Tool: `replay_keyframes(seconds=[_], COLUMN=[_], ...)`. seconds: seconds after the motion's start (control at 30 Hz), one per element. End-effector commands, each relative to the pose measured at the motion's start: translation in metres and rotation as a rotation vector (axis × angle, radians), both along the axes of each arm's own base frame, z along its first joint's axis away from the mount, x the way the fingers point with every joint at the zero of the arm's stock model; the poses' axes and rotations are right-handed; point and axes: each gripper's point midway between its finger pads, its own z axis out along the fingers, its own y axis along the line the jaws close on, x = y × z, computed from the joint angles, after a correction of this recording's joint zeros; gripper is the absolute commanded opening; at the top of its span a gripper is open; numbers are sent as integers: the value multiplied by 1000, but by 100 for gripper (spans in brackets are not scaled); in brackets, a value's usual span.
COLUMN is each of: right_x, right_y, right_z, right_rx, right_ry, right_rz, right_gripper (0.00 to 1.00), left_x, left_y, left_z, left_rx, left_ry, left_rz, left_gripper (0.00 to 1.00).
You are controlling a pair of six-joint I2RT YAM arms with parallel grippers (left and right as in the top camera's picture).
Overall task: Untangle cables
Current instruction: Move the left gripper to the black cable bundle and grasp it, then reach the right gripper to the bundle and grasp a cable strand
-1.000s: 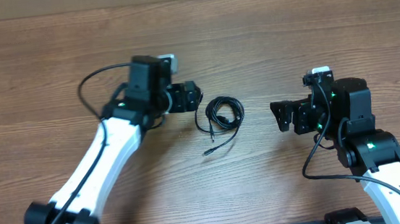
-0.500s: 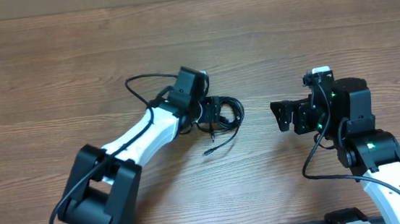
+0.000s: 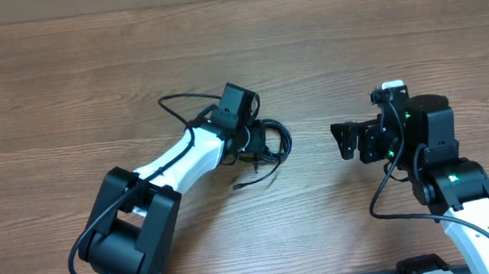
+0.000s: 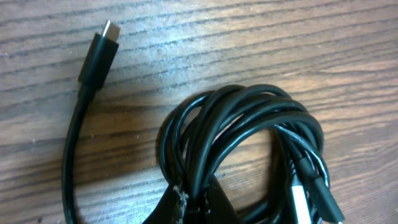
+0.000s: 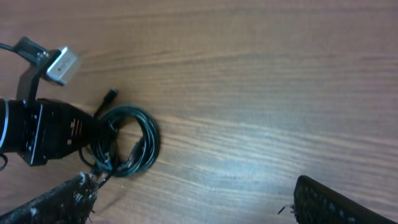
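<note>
The cables point(image 3: 273, 143) are a thin black coiled bundle lying mid-table. A loose end trails toward the front and ends in a small plug point(image 3: 238, 187). My left gripper point(image 3: 256, 141) sits at the coil's left side. In the left wrist view it point(image 4: 196, 206) is shut on several strands of the coil point(image 4: 242, 134), and a plug point(image 4: 98, 55) lies free on the wood at upper left. My right gripper point(image 3: 344, 141) hangs open to the right of the coil, apart from it. In the right wrist view the coil point(image 5: 134, 149) lies far left, and the right gripper point(image 5: 193, 196) holds nothing.
The wooden table point(image 3: 378, 45) extends all around the coil. The left arm's own thicker black cable point(image 3: 175, 103) loops behind its wrist. The left wrist camera mount point(image 5: 53, 62) shows in the right wrist view.
My left arm swung right onto the coil and its jaws closed on the strands. The coil and its loose end shifted slightly left. The right arm stayed put.
</note>
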Motion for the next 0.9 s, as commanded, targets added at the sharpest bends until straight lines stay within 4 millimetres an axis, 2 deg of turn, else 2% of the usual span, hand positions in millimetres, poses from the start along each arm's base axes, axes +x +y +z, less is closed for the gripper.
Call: replay_keyframes(seconds=[0.0, 0.23, 0.33, 0.47, 0.67, 0.73, 0.8, 0.87], right_x=[7, 7, 9, 17, 22, 24, 28, 30], right_y=[9, 35, 43, 49, 63, 62, 56, 49], right_z=[19, 14, 5, -9, -10, -11, -16, -25], right_rx=[38, 138, 170, 234, 319, 312, 284, 248], right_ry=[-50, -16, 19, 85, 102, 98, 102, 119], right_rz=[35, 153, 187, 163, 212, 206, 172, 129], right_gripper=[100, 98, 89, 85, 78, 69, 51, 42], left_x=[19, 19, 13, 3, -5, -8, -10, -9], left_y=[-17, -36, -39, -45, -50, -54, -56, -57], left_z=[47, 126, 142, 142, 136, 136, 136, 137], left_rx=[-54, -178, -210, -203, -154, -154, -154, -161], left_ry=[-78, -147, -164, -147, -150, -150, -151, -149], left_rz=[-31, -93, -111, -132, -140, -151, -156, -147], left_gripper=[4, 4, 4, 4, 4, 4, 4, 4])
